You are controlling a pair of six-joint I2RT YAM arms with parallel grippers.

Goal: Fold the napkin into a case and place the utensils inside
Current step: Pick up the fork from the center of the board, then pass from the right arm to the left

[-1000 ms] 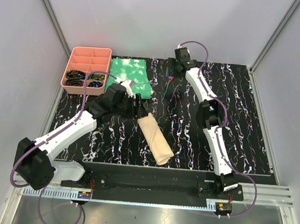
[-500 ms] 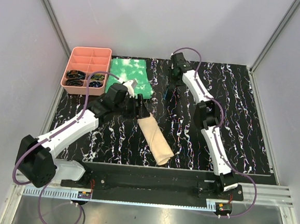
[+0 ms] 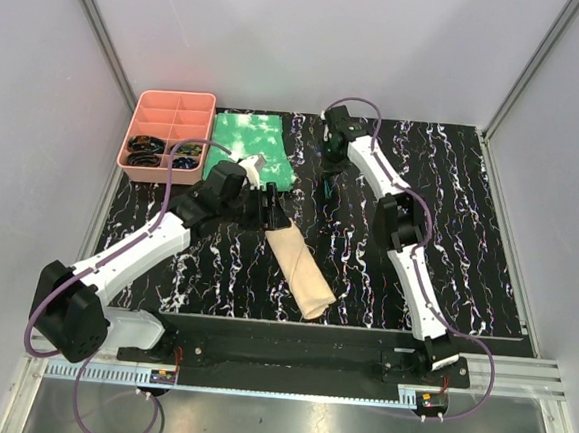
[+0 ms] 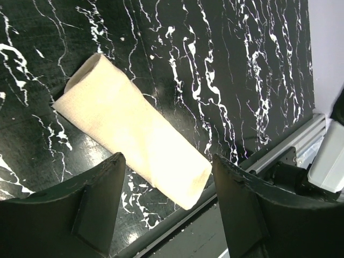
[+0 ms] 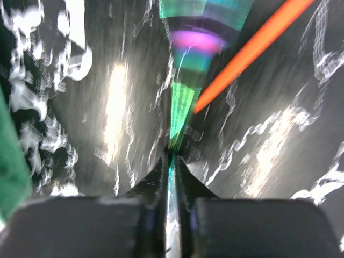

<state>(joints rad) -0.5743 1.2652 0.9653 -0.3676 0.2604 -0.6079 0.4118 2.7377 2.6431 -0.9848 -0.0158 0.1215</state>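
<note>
Napkin (image 4: 134,145) sits rolled up on the tabletop (image 3: 468,241), left fingers (image 4: 91,209) spread wide above it; right fingers (image 5: 150,188) pinched on the teal utensil (image 5: 183,102), orange spoon (image 5: 252,48) right beside.

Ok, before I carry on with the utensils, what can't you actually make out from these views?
- Top view: the right gripper covers what it pinches.
- Right wrist view: motion blur smears the teal utensil between the fingers; the orange spoon runs off the top edge, head unseen.
- Left wrist view: the napkin roll's own folds hide its inside.
</note>
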